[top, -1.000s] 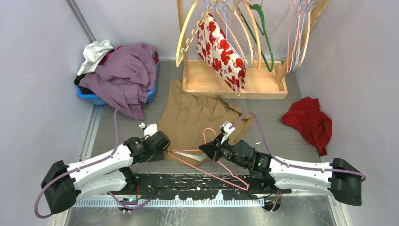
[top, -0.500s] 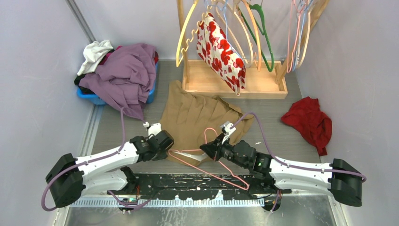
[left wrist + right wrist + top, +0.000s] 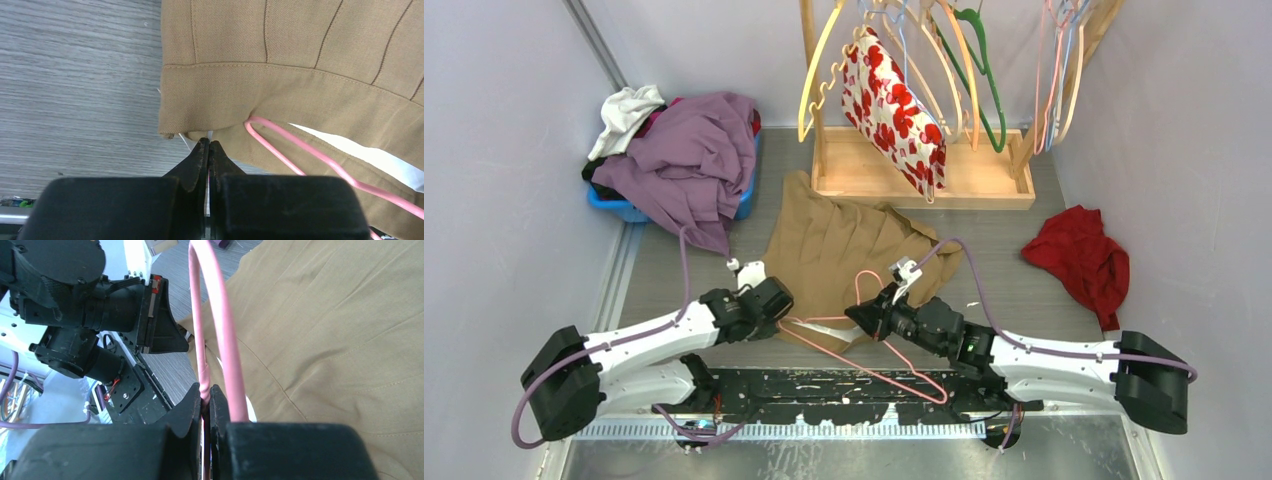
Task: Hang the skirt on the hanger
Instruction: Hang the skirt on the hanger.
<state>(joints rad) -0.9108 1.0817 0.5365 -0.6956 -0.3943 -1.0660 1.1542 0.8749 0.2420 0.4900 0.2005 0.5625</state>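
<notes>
The tan pleated skirt (image 3: 834,250) lies flat in the middle of the table. A pink wire hanger (image 3: 864,365) lies over its near edge, one end tucked under the waistband (image 3: 280,95). My left gripper (image 3: 776,300) sits at the skirt's near-left corner. Its jaws (image 3: 209,145) are shut, and a thin white strip of the skirt's lining runs between the tips. My right gripper (image 3: 869,315) is shut on the hanger's hook wire (image 3: 200,315), pinched at the tips (image 3: 206,390) above the skirt (image 3: 340,340). The left gripper (image 3: 160,335) also shows in the right wrist view.
A blue bin (image 3: 624,208) heaped with purple and white clothes stands at the back left. A wooden rack (image 3: 924,180) at the back holds several hangers and a white garment with red flowers (image 3: 894,110). A red cloth (image 3: 1079,260) lies at the right wall.
My left gripper closed its jaws at the skirt's corner. The right gripper and the hanger barely shifted.
</notes>
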